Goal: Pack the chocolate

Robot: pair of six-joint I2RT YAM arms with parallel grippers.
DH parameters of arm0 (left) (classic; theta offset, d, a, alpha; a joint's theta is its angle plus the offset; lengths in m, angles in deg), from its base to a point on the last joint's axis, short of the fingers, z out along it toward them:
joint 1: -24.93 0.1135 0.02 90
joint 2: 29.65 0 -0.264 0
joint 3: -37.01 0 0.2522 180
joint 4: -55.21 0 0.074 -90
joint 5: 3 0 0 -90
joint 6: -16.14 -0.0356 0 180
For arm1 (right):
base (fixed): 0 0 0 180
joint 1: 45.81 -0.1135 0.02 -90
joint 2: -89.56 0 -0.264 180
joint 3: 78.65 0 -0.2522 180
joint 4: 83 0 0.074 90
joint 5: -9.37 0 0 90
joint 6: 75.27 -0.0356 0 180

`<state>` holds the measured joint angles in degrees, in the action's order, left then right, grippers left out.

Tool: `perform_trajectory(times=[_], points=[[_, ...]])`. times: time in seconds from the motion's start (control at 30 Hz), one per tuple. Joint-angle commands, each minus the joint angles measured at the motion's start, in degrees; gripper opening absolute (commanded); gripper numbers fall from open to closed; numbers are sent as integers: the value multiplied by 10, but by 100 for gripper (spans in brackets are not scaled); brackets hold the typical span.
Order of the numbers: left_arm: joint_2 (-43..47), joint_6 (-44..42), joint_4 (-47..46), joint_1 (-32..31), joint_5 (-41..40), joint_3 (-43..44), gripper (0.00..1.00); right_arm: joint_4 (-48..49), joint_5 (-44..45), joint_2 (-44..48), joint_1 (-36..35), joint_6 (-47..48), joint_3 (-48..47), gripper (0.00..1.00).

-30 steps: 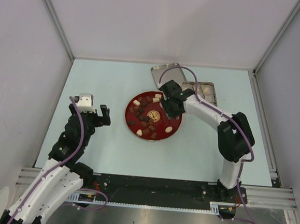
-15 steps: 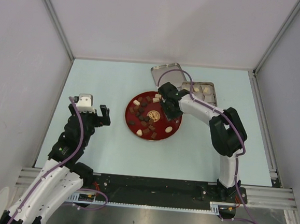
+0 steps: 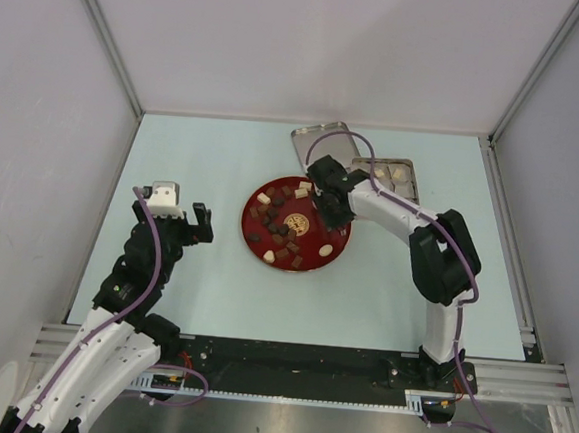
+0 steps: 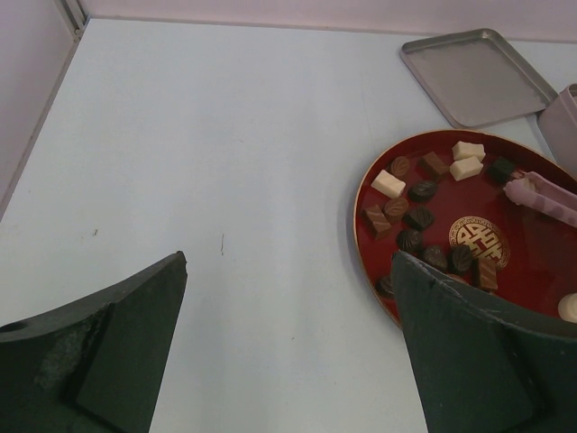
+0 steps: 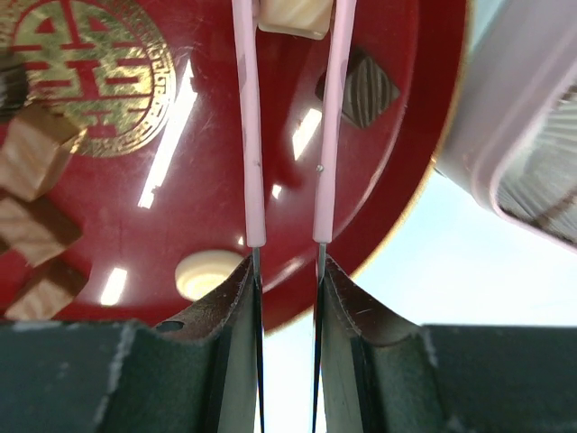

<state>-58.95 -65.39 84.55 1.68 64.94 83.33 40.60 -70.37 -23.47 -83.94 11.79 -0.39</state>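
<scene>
The chocolate (image 3: 268, 258) is several small dark, reddish-brown and cream pieces on a red plate (image 3: 335, 242) with a gold emblem. My right gripper (image 3: 333, 218) hovers over the plate's right side. In the right wrist view it (image 5: 287, 262) is shut on thin pink tongs (image 5: 248, 135). The tong arms flank a cream cube (image 5: 293, 16) at the frame's top edge. A dark piece (image 5: 361, 86) lies beside them, and a cream oval (image 5: 207, 271) lies near my fingers. My left gripper (image 3: 201, 225) is open and empty left of the plate (image 4: 370, 194), as the left wrist view (image 4: 288, 262) also shows.
A compartmented tin box (image 3: 393, 175) holding a few cream pieces stands just right of the plate. Its flat metal lid (image 3: 320, 144) lies behind the plate and also shows in the left wrist view (image 4: 476, 77). Walls enclose the table on three sides.
My right arm's elbow has drawn in towards the plate and the gripper with the tongs has shifted slightly. The left arm has not moved.
</scene>
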Motion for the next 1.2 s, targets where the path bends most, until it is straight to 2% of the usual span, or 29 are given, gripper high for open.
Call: perform_trajectory(times=[0.0, 0.23, 0.37, 0.7, 1.0, 1.17], points=[[3, -12, -12, -1, 3, -6, 100, -10, 3, 76, 9, 4, -6, 8], [4, -12, -12, -2, 0, -5, 100, -13, 23, 138, 80, 8, 23, 8], [3, -13, -12, -2, -1, -5, 100, -12, 15, 154, 158, 0, 37, 8], [3, -14, -12, -2, -3, -6, 100, 24, -35, 129, 276, -25, 52, 9], [-1, -14, -13, -2, -4, -6, 100, 42, -60, 93, 298, -29, 53, 11], [-2, -15, -14, -3, -3, -6, 100, 44, -64, 77, 300, -29, 55, 18]])
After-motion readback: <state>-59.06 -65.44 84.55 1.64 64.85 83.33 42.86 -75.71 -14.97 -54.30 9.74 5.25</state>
